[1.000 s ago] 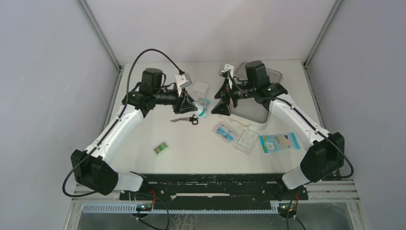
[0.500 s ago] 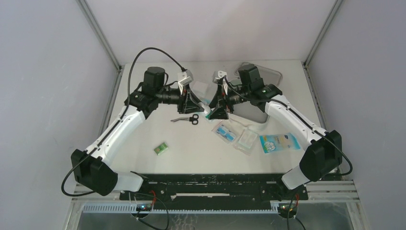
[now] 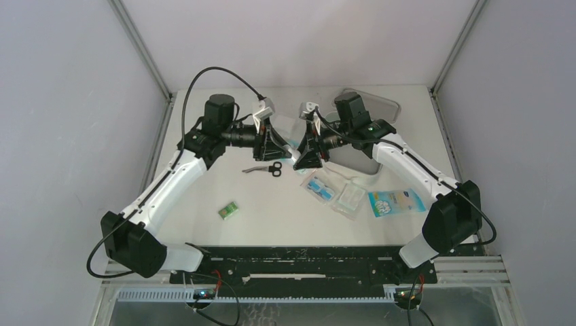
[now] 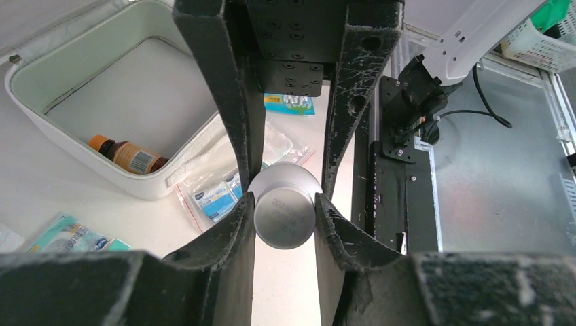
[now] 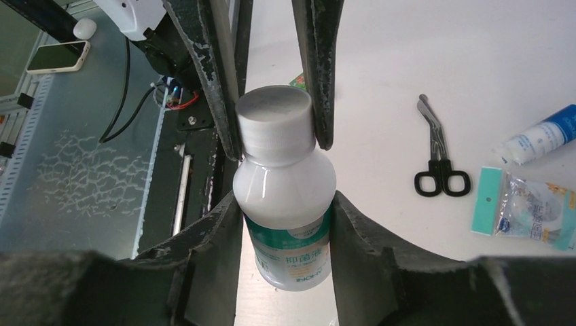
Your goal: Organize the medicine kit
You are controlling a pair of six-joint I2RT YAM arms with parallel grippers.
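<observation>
Passing a white bottle (image 5: pixel 285 258) from one pincer to the other looked to be the step in hand. The left gripper (image 4: pixel 284 204) pinched the bottle's round cap (image 4: pixel 284 224), narrow and tight on it, over the middle of the table (image 3: pixel 285 221). The right gripper (image 5: pixel 285 202) met it from the right, its jaws set around the bottle's body below the cap and seemingly touching it on both sides, so both pincers had the bottle at once.

The medicine kit (image 4: pixel 136 95) lay open at the far right of the table, beyond the right gripper. A brown bottle (image 4: pixel 126 155) lay inside by its wall, and most of its floor was bare. Scissors (image 3: pixel 266 168) lay just near of the two grippers, with clear packets (image 3: pixel 319 187) near and to their right.

The next move probably called for the left gripper to let go of the cap only when the right one's hold was sure. The right gripper would then carry the bottle far and right over the kit's rim and lay it beside the brown one. A smooth round body could turn or slip in the jaws.
</observation>
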